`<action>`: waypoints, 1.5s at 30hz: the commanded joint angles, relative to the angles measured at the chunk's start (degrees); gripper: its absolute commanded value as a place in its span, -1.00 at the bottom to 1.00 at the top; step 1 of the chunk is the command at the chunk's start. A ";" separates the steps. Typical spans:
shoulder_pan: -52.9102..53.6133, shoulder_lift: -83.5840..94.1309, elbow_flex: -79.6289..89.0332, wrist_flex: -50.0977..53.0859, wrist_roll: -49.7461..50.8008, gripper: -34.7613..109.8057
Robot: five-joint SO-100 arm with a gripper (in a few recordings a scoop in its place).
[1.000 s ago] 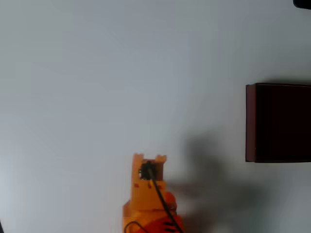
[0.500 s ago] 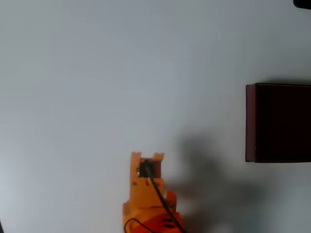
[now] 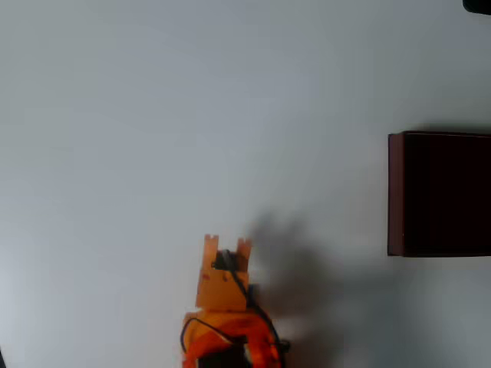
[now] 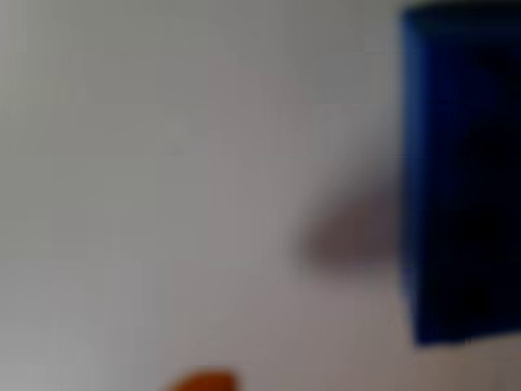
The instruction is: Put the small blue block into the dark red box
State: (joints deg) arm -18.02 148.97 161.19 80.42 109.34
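In the overhead view my orange gripper (image 3: 227,245) stands near the bottom edge, left of centre, its two prongs pointing up the picture. The dark red box (image 3: 396,192) lies far to its right, cut off by the right edge, with a near-black inside. The wrist view is badly blurred. In it the box (image 4: 460,175) looms large at the right edge, with a dim shadow on the table to its left. A bit of an orange fingertip (image 4: 203,381) shows at the bottom. The fingers are open, with no block between them.
The pale grey table (image 3: 192,115) stretches wide around the arm. A black cable (image 3: 249,295) runs down the arm's back. The arm's shadow (image 3: 307,268) falls to its right, toward the box. A dark object (image 3: 477,4) pokes in at the top right corner.
The gripper has drawn slightly down and left in the overhead view, and its shadow has shifted left and spread. The box has not moved.
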 commanded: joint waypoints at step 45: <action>7.38 -5.62 3.34 -14.33 -6.15 -0.36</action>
State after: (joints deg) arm -11.34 139.57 162.07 66.80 103.45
